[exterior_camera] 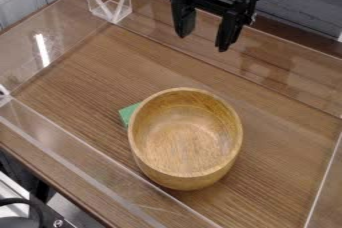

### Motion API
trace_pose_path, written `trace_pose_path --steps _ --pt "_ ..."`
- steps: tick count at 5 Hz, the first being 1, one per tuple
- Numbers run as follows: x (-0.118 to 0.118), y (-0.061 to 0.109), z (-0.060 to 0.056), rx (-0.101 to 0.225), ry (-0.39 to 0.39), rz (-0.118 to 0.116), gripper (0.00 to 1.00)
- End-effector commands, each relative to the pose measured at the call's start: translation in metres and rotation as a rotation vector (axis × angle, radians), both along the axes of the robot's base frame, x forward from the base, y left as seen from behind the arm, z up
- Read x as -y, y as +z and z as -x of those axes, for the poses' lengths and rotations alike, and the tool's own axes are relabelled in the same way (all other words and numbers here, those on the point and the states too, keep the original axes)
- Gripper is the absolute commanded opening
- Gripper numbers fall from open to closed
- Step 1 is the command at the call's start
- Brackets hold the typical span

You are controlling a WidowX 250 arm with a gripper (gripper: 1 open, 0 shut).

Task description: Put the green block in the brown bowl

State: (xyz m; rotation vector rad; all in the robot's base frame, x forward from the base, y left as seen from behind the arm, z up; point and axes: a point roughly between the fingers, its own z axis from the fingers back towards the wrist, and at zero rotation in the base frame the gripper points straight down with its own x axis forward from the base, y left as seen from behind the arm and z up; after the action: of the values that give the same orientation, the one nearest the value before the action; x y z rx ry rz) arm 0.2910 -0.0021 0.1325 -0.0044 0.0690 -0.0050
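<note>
The brown bowl [186,137] sits on the wooden table, low in the middle of the view, with nothing inside it. Only a corner of the green block [128,113] shows at the bowl's left rim; the rest is hidden behind the bowl. My gripper [203,28] hangs at the top of the view, pointing down, well above and behind the bowl. Its black fingers [225,32] stand apart with nothing between them.
Clear plastic walls [54,57] fence the wooden table [241,72] on the left, front and right. A clear folded bracket [110,5] stands at the back left corner. Dark gear lies below the front edge.
</note>
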Motion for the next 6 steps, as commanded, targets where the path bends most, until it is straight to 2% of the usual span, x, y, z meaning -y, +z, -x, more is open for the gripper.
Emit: trace_pose_path --steps 1,2,3,4,5,6 --pt "-0.014 -0.007 0.01 0.006 -0.033 0.004 1.0" --pt "-0.037 -0.021 0.036 0.023 -0.098 0.005 1.0" --pt "-0.067 -0.021 0.069 0.11 -0.177 0.006 1.0" --pt "-0.092 -0.027 0.086 0.176 -0.176 -0.001 1.0" --pt "-0.091 -0.04 0.084 0.202 -0.156 0.006 1.0" --pt "-0.084 -0.048 0.08 0.209 -0.152 0.02 1.0"
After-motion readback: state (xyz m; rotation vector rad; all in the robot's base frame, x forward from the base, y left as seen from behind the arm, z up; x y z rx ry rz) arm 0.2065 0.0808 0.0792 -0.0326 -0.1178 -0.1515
